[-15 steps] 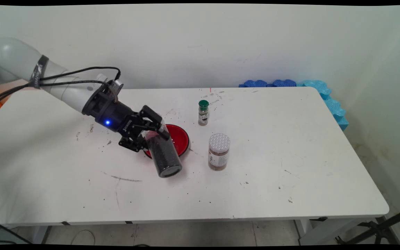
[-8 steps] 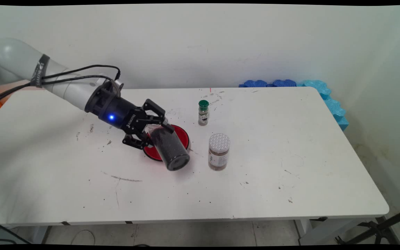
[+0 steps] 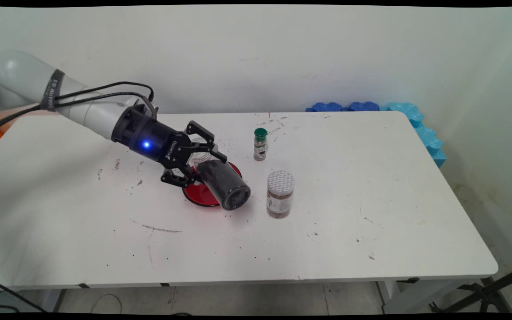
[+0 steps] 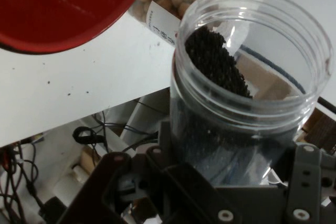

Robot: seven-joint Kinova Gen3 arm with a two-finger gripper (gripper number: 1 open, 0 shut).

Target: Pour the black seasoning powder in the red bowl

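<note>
The white rectangular table [image 3: 349,240] fills the frame's middle. Left of centre, the black two-finger gripper [image 3: 200,153] pinches a clear plastic jar of black grains [image 3: 225,182], tilted on its side above the round red bowl [image 3: 200,195]. Right of it stands a brown-filled jar with a patterned lid [image 3: 280,194]; above that, a small green-capped spice bottle [image 3: 260,144].

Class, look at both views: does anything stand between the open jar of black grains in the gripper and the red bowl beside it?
Nothing visible does. The gripper holds the open jar tilted just over the red bowl; the two other jars stand apart, off to the picture's right.
</note>
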